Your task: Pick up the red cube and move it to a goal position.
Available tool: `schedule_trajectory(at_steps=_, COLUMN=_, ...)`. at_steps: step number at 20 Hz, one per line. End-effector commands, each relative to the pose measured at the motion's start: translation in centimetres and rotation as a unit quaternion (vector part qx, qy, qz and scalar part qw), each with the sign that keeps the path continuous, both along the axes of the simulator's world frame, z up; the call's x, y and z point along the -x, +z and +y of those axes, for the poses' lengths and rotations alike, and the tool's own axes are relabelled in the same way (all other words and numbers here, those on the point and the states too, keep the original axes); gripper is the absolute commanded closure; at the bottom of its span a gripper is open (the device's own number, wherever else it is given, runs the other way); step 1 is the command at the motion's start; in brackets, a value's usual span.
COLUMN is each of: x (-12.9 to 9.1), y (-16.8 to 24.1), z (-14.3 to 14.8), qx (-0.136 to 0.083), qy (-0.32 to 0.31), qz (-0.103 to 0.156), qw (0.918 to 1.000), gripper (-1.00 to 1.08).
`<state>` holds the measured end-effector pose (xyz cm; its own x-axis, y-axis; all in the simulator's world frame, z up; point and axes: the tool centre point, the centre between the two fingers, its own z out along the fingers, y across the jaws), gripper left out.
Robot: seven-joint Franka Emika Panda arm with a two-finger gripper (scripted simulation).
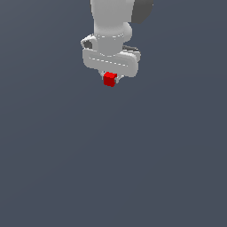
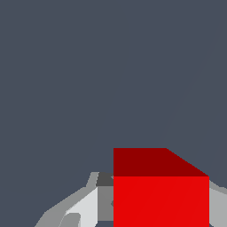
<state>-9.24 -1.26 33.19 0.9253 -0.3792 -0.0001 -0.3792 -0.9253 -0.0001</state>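
here, red cube (image 1: 109, 80) clamped between the white hand's (image 1: 110, 80) fingertips, beneath the palm

Fingertips (image 1: 116, 80) mostly behind red cube (image 1: 109, 80).

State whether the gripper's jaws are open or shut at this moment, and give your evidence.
Shut on the red cube: in the exterior view it sits between the jaws of the gripper, and the wrist view shows a finger against its side.

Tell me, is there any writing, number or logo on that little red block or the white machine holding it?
None: no words, numbers or signs can be read in either view. The red cube has plain faces, and the white gripper closed around it carries no label.
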Motion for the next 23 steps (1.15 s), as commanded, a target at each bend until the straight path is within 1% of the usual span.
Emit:
schedule_trajectory(at_steps=1, x=0.1, y=2.6, z=-0.6, qx=0.0, qy=0.0, qz=0.0, qw=1.0, gripper=1.08)
schedule_trajectory(at_steps=7, x=-0.1, y=8.1, z=-1.7, qx=0.0, qy=0.0, qz=0.0, qw=1.0, gripper=1.08)
schedule_trajectory(at_steps=12, x=-0.2, y=11.3, z=-2.3, qx=0.0, qy=0.001, qz=0.0, qw=1.0, gripper=1.08)
schedule_trajectory(at_steps=17, x=-0.3, y=13.2, z=-2.8, qx=0.0, qy=0.001, qz=0.0, qw=1.0, gripper=1.08)
schedule_trajectory(at_steps=23, x=-0.4, y=13.9, z=-2.9, qx=0.0, qy=0.001, qz=0.0, qw=1.0, gripper=1.08)
